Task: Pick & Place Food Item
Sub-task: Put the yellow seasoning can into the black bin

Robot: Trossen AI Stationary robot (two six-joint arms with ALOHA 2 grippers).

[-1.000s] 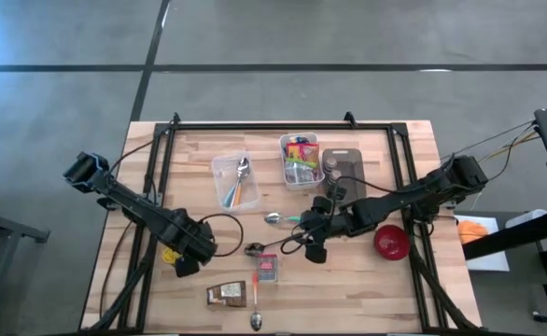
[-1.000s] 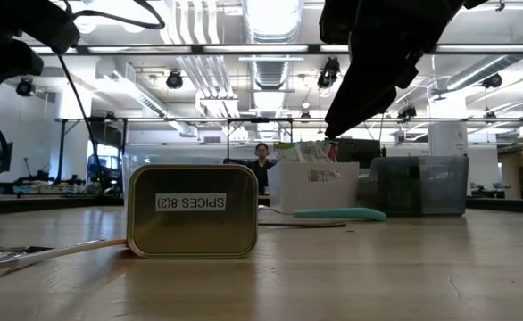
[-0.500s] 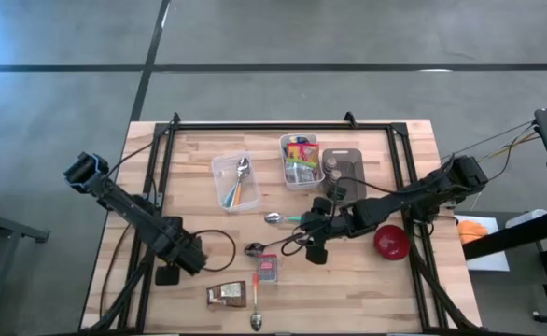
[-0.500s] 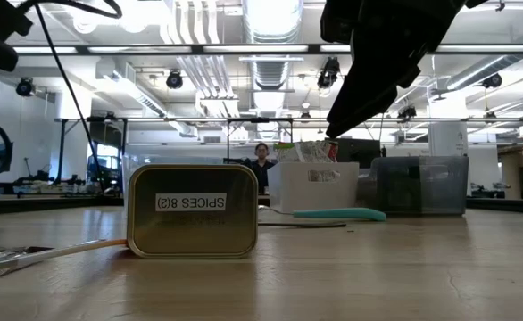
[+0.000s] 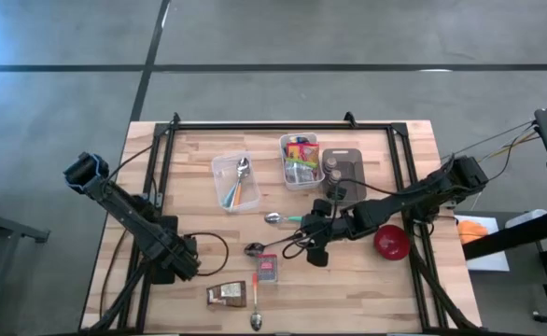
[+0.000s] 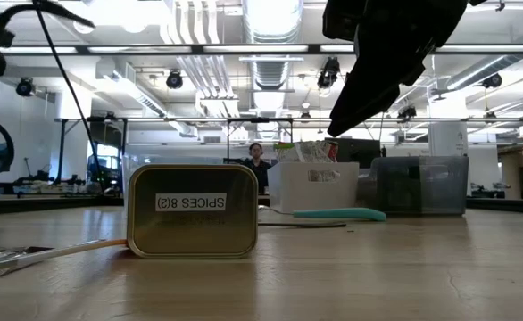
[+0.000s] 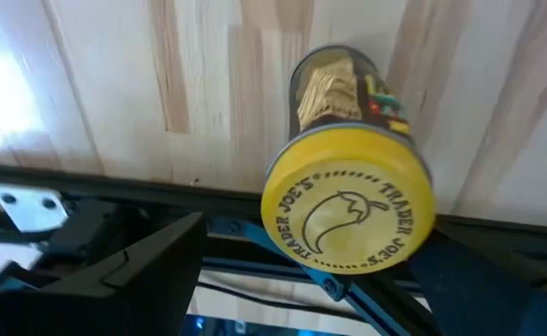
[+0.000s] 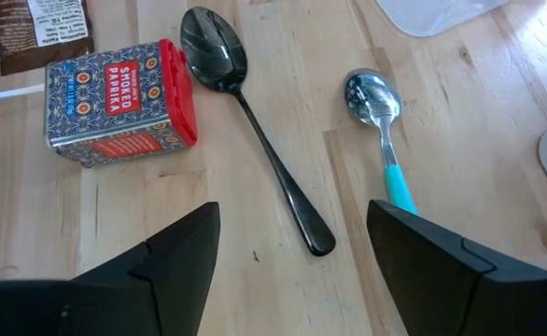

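Spice jar point(image 7: 348, 219) with the yellow lid, that's our pick. It stands upright on the bare wood at the left edge of the table point(image 5: 413, 149), close to the black frame rail point(image 7: 115, 187).

The left gripper point(image 5: 178, 264) hangs right above it, pointing steeply down. We can't see the jar from overhead because the arm covers it. The jaws are spread wide with nothing in them. That makes sense to us: the lid is broad, and the fingers need to drop past it to reach the body.

The rail looks like the catch. With the jar this close to it, one finger has little room on that side, so we'd want the jaws lined up along the rail and not across it.

Over in the middle, the right gripper point(image 5: 315, 250) waits above the clutter, fingers point(image 8: 171, 261) apart and empty. Below it are a red paprika tin point(image 8: 119, 103) lying on its side, a dark spoon point(image 8: 255, 140) and a teal-handled spoon point(image 8: 376, 121). It touches none of them, and it's well clear of the left arm's work. The red bowl point(image 5: 391, 242) sits by the right edge, possibly the drop spot, though we can't tell.
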